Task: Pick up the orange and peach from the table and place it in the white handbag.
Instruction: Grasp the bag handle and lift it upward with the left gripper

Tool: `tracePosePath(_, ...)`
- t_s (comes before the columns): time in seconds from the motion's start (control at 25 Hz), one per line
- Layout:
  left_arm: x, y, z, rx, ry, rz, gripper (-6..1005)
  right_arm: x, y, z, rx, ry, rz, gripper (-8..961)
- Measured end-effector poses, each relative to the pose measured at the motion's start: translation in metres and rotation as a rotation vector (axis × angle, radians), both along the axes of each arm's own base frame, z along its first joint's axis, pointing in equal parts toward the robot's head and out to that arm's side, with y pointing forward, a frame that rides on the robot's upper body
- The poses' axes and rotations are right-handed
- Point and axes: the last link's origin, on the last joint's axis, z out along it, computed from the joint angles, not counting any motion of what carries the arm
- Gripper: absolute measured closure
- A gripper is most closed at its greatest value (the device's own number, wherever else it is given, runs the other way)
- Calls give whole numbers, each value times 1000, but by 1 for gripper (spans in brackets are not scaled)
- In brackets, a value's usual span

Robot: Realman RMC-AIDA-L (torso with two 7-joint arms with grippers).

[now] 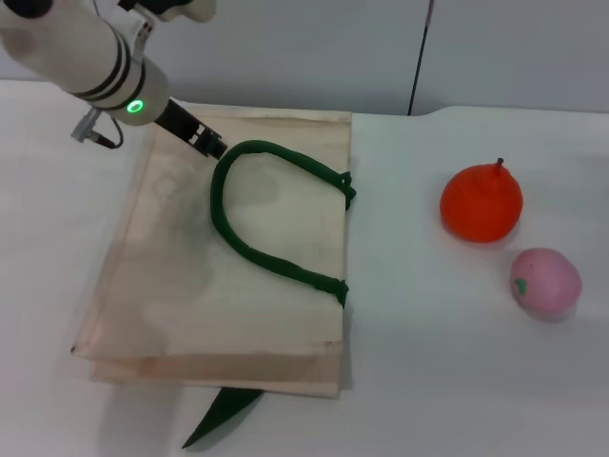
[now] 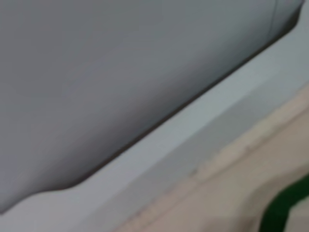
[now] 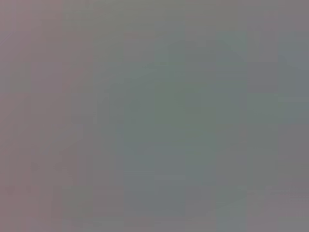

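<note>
The white handbag (image 1: 190, 286) lies flat on the table at left of centre, its dark green loop handle (image 1: 266, 257) resting on top of the cloth. My left gripper (image 1: 211, 145) reaches in from the upper left and hovers above the far end of that handle, not touching it. In the left wrist view, a corner of the handbag (image 2: 231, 193) and a bit of the green handle (image 2: 282, 208) show. The orange (image 1: 481, 202) stands on the table to the right of the bag. The peach (image 1: 544, 281) lies just nearer and to the right of it. My right gripper is out of view.
A second green handle (image 1: 224, 411) sticks out from under the bag's near edge. The white table (image 1: 409, 362) runs back to a grey wall (image 1: 285, 48). The right wrist view shows only a blank grey field.
</note>
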Motion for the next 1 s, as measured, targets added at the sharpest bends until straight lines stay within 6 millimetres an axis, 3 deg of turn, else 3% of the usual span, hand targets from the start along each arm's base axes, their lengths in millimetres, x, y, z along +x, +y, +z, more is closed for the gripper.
tracePosePath(0.44,6,-1,-12,-20,-11,-10,534,-2,1,-1,-3,-1,5,105)
tracePosePath(1.0,10,0,-3,10,-21,-2,534,-2,1,-1,-4,-1,3,105)
